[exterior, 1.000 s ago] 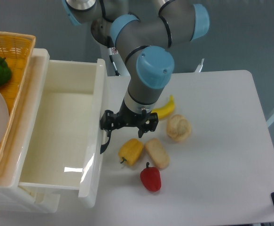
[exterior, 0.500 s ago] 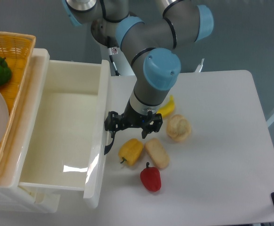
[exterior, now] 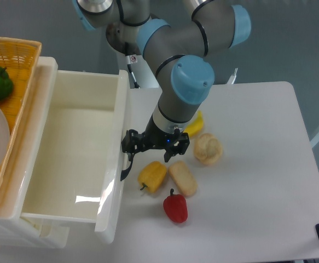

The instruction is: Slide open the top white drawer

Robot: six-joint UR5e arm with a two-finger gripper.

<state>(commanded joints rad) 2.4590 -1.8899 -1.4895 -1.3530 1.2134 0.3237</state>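
One drawer [exterior: 71,159], left of centre, stands pulled far out, its tray exposed. The pincer [exterior: 131,149] sits at the black handle [exterior: 127,167], open, not clamped on it. Step judged: end of the pull; next, withdraw over the tabletop [exterior: 257,181].

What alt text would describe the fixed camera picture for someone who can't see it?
A robot arm's gripper sits at the black handle of the top white drawer, which is pulled far out and empty. A yellow pepper, red pepper, bread rolls and banana lie on the table.
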